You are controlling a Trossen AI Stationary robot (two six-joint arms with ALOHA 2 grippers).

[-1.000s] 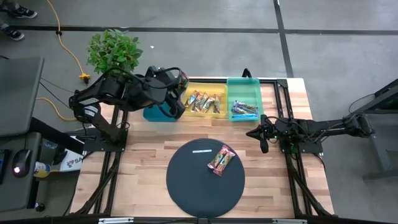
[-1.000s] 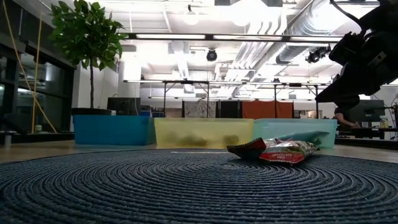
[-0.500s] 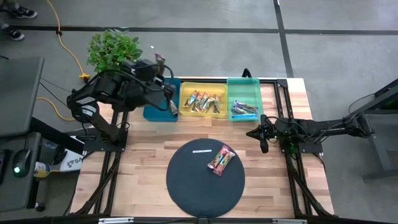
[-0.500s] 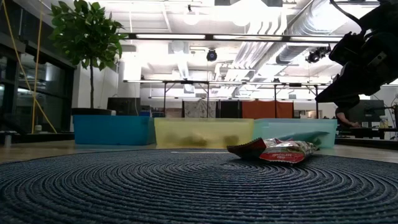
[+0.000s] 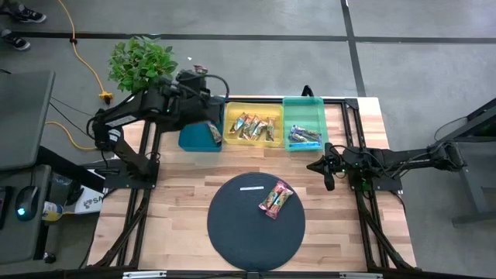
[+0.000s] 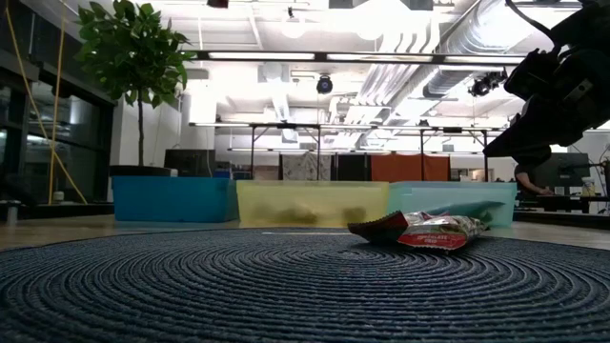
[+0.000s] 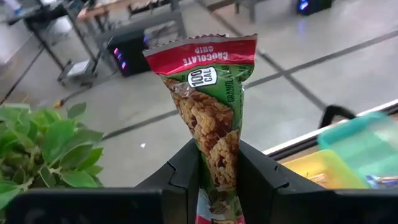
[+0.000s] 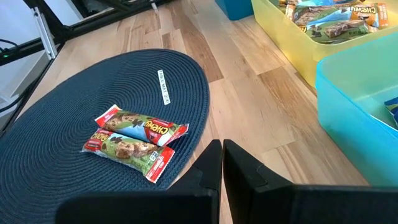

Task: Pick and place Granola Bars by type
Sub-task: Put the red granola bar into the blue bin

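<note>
We see the wooden tabletop (image 5: 178, 201) carrying a dark round mat (image 5: 232, 225) and three bins: blue (image 5: 194, 139), yellow (image 5: 249, 141), teal (image 5: 304, 108). Two red-green bars (image 5: 275, 198) lie on the mat. The left end effector (image 7: 219, 163) clamps a red-green bar (image 7: 211, 106) upright behind the blue bin. The right end effector (image 8: 222, 163) rests closed, empty, beside the mat.

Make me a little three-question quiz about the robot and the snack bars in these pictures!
1. True or false: the left gripper holds a red-and-green bar.
2. How many bars lie on the dark round mat?
3. Which tray holds the orange-wrapped bars: A blue, B yellow, C teal?

Key:
1. True; it is pinched between the fingers.
2. Two, side by side and touching.
3. B.
</note>
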